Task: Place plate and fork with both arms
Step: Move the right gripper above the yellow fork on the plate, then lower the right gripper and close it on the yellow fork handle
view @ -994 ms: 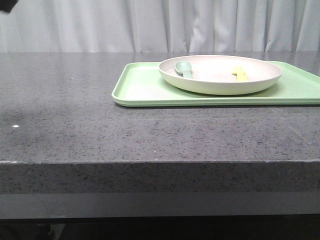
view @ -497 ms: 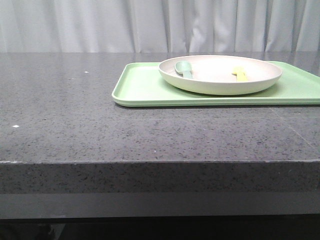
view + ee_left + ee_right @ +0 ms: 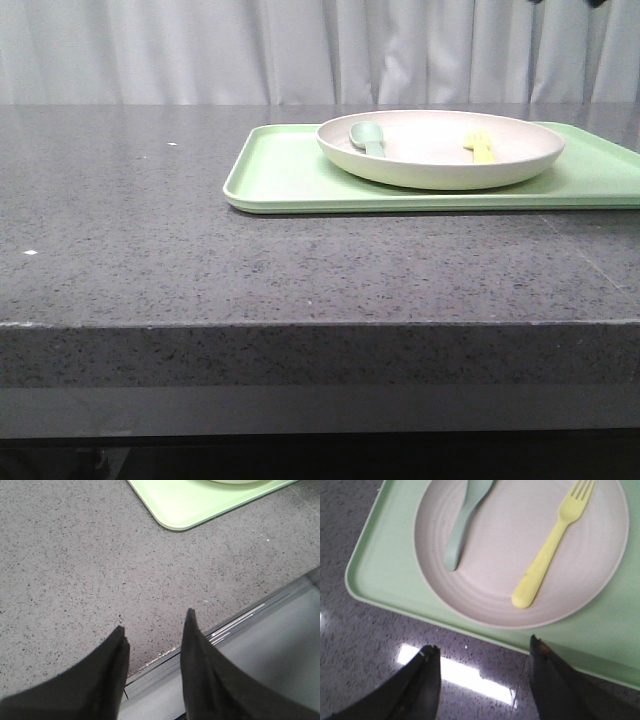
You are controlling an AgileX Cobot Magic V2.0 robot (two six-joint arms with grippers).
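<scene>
A dark grey speckled table (image 3: 150, 230) fills the front view, with a pale curtain (image 3: 200, 50) behind it. At about 2 o'clock on the table lies a flat light-green tray (image 3: 280, 175). The plate (image 3: 440, 165), round and off-white with a raised rim, sits on the tray. Inside the plate lie 2 utensils, apart from each other: a grey-green spoon (image 3: 368, 138) toward 9 o'clock and the pale-yellow fork (image 3: 481, 147) toward 3 o'clock.

In the right wrist view, the right gripper (image 3: 484, 652) hangs above the table just beside the tray's edge, its 2 dark fingers spread wide and holding nothing. The fork (image 3: 551, 550) and spoon (image 3: 465, 517) lie flat in the plate (image 3: 490, 580).

In the left wrist view, the left gripper (image 3: 154, 627) hangs over the table's edge, fingers parted and empty, with a corner of the tray (image 3: 185, 505) well apart from it.
</scene>
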